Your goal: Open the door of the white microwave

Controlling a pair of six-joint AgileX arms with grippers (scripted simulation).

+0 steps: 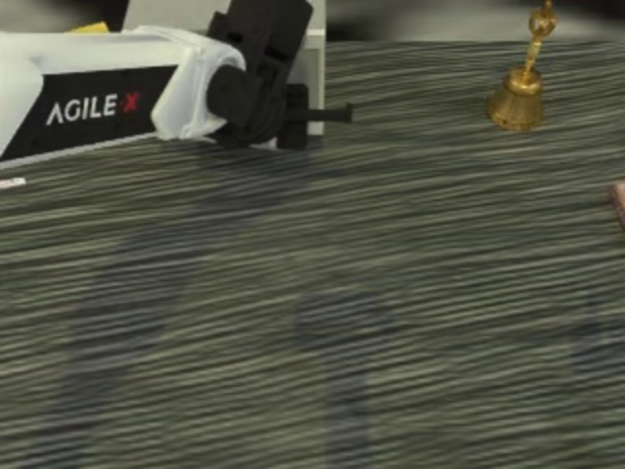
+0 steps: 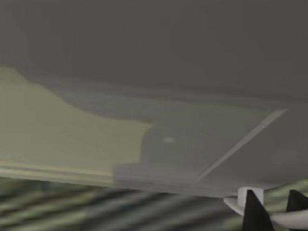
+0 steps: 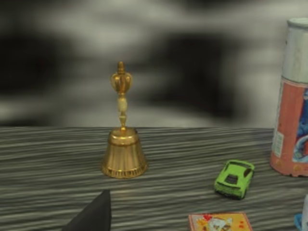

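The white microwave stands at the table's back left, mostly hidden under my left arm. My left gripper is at its front right corner, pointing to the right. In the left wrist view the door fills the picture, its grey window close up. My left gripper has its two dark fingertips close together on either side of the door's white handle strip, shut on it. Only a dark corner of my right gripper shows, low over the table and away from the microwave.
A gold bell stands at the back right, also in the right wrist view. Near it are a green toy car, a tall can and a picture card. A yellow sliver shows behind my left arm.
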